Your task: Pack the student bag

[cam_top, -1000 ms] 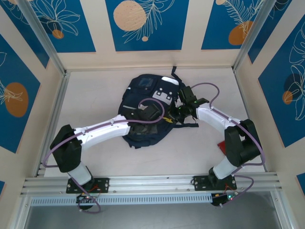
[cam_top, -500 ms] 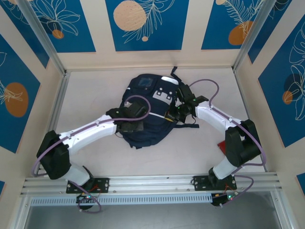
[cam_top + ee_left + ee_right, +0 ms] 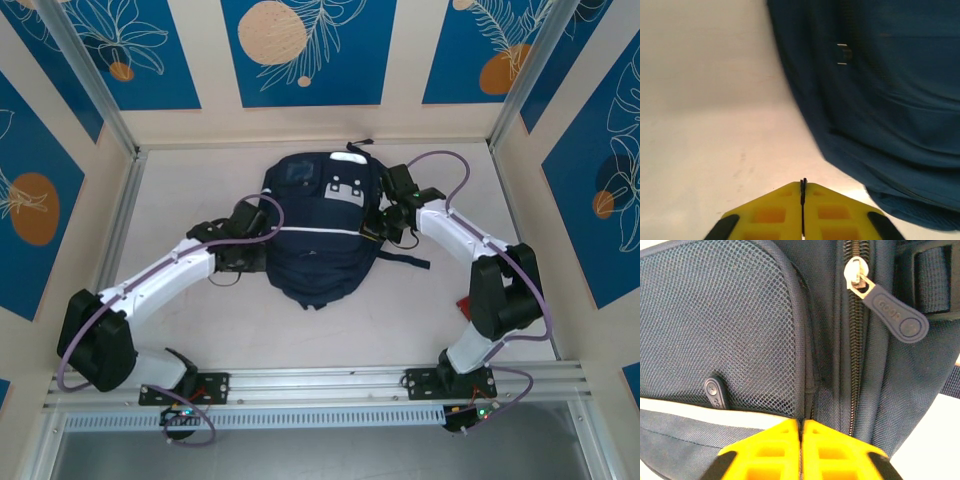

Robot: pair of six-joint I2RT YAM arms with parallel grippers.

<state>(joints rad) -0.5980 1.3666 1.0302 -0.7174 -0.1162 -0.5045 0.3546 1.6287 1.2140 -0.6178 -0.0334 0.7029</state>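
Student bag [image 3: 318, 235]: dark navy, lying flat mid-table [image 3: 190, 180] toward the far wall, top loop pointing away from the arm bases, grey patches uppermost. Left gripper [image 3: 802, 186]: yellow fingers pressed together with nothing between them, low over bare table just beside the bag's left edge. Right gripper [image 3: 801, 426]: fingers closed against the bag's right side, at the seam between mesh pocket [image 3: 720, 325] and zip, whose pull tab [image 3: 892, 315] lies free; whether fabric is pinched cannot be told

student bag [image 3: 880, 125] blurred, cut off at frame edge
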